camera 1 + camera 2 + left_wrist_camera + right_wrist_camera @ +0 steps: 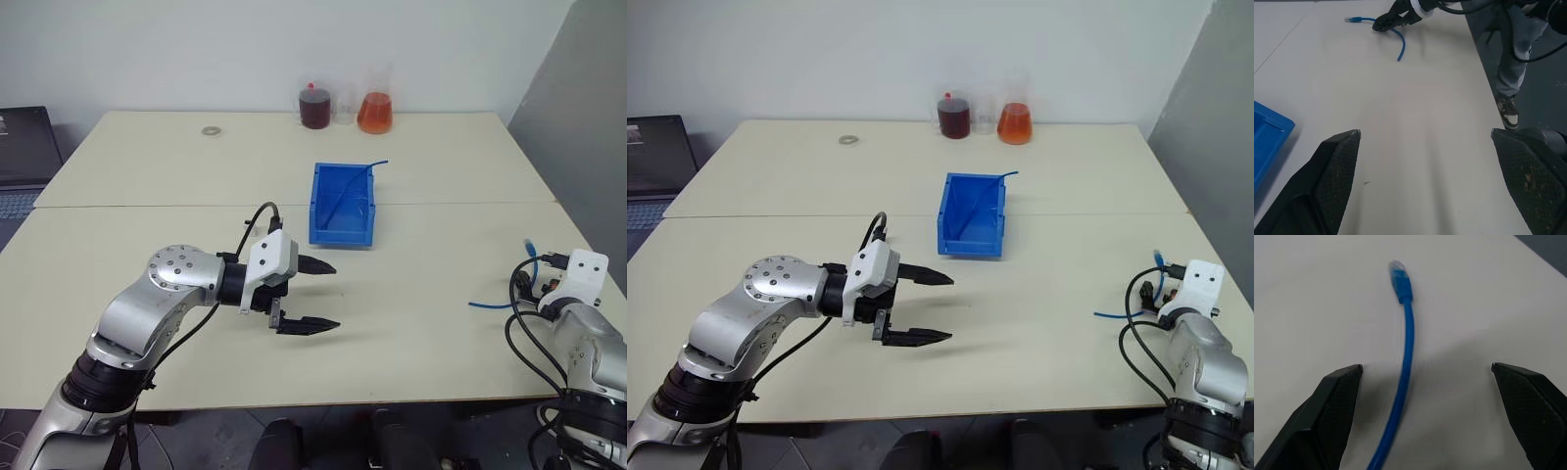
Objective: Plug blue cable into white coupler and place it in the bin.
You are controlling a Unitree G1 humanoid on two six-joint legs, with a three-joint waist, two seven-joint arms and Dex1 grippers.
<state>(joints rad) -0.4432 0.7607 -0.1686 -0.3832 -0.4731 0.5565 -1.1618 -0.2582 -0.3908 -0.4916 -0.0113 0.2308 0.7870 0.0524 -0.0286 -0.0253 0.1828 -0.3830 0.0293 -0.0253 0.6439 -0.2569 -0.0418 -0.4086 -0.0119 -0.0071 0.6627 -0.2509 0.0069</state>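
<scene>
- Head camera, left eye: the left gripper (318, 294) hovers over the table (147, 157) on the near side of the bin (343, 206), jaws spread wide and empty, apparently waiting for something to work on. A thin blue cable (355, 184) already lies in the bin, one end poking over its far right corner. A second blue cable (495, 305) lies well to the right of the bin, just beside the right arm; only a middle stretch is hidden behind that arm's gripper and black leads.
- Head camera, right eye: two flasks (1015, 123) of dark and orange liquid stand beyond the bin at the table's far edge, clear of the work. No white coupler can be made out.
- Left wrist: its own fingers stand far apart over bare table, with a corner of the bin at one side. Farther off the right gripper (1382, 24) sits over the loose cable. A person's leg and shoe (1508, 110) show beyond the table edge.
- Right wrist: spread jaws straddle the cable, its pale plug (1399, 278) ahead of the fingertips — lined up, seemingly, for a pickup. The cable's near end is cut off.
</scene>
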